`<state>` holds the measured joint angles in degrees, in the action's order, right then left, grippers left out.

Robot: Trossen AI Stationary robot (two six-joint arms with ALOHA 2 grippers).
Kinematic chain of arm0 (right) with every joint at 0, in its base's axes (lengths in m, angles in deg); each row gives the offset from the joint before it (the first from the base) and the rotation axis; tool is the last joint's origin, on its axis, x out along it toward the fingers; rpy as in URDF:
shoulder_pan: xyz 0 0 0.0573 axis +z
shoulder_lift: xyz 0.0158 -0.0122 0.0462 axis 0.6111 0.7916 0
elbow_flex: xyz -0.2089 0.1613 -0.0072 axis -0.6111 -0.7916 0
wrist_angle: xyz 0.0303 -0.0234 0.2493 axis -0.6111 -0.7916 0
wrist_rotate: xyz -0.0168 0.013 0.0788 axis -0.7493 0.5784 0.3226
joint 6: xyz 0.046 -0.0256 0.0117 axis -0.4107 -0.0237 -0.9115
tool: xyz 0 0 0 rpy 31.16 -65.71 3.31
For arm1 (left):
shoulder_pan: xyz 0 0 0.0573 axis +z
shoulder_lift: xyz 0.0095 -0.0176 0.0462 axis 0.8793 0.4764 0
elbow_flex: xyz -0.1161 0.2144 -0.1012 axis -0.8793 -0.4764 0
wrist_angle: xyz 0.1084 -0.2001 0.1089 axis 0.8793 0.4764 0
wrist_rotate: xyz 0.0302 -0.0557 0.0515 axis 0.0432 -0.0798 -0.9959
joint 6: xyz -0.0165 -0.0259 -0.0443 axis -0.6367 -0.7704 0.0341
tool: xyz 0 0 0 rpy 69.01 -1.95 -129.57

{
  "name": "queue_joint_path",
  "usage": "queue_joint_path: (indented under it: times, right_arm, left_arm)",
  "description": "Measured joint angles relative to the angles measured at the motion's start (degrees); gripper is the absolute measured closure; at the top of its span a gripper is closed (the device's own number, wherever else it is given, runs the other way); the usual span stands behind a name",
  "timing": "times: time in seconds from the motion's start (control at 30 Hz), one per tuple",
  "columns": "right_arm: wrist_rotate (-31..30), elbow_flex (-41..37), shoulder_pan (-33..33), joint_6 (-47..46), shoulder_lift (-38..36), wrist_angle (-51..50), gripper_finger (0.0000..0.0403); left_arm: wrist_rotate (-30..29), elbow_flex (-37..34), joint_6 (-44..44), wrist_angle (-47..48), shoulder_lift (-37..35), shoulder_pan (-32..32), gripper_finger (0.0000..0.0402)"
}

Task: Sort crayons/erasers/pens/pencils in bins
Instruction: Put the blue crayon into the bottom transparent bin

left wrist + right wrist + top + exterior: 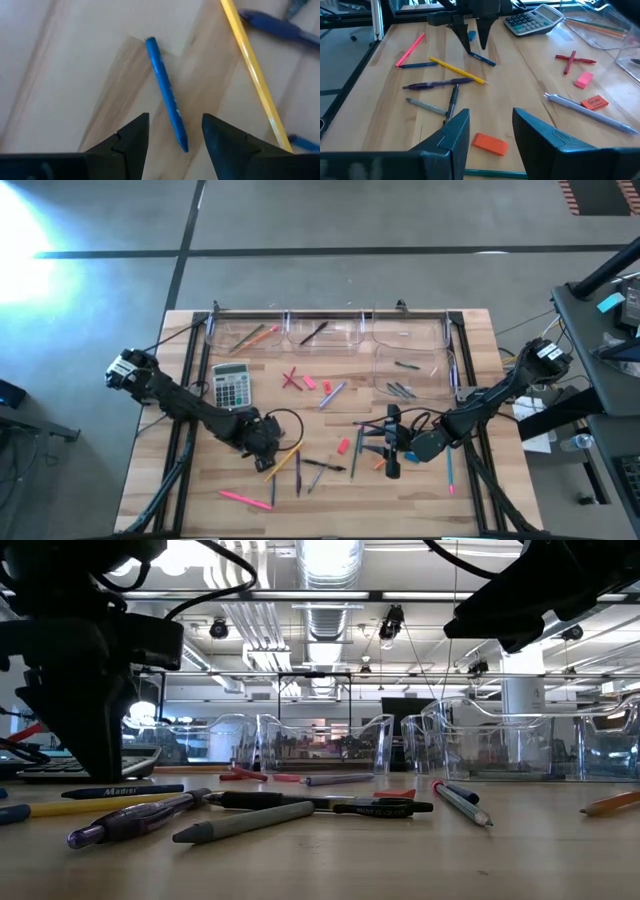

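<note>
While the right gripper (489, 132) waits, jaws apart, over an orange eraser block (490, 143), the left gripper (172, 137), jaws apart, straddles a short blue crayon stick (166, 94); closing comes next.

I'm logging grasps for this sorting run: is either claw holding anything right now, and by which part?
Nothing is held. The left claw stands open around the lower end of a blue crayon lying on the table. The right claw hangs open above an orange eraser.

Left gripper (175, 131) open, straddling blue crayon (166, 93); yellow pencil (252, 70) beside; blurred blue pen (277, 27), probably
</note>
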<state>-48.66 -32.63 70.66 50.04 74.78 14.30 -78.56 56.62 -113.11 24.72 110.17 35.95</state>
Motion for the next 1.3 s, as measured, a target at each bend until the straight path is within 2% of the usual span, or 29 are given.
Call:
queue_joint_path:
  times: [0.57, 0.7, 1.0, 1.3]
  right_arm:
    - [-0.02, 0.0, -0.02, 0.15, 0.02, 0.09, 0.0261]
    - [-0.02, 0.0, -0.02, 0.15, 0.02, 0.09, 0.0261]
    - [-0.02, 0.0, -0.01, 0.04, 0.02, 0.08, 0.0261]
    - [-0.02, 0.0, -0.02, 0.22, 0.02, -0.05, 0.0261]
  left_arm:
    - [-0.82, 0.75, -0.28, 0.12, 6.22, -0.02, 0.0239]
    - [-0.85, 0.75, -0.23, -0.21, 6.24, -0.07, 0.0271]
    - [-1.43, 0.7, -0.24, -1.28, 6.31, -0.06, 0.0388]
    - [-1.49, 0.65, -0.22, -1.13, 6.31, 0.0, 0.0395]
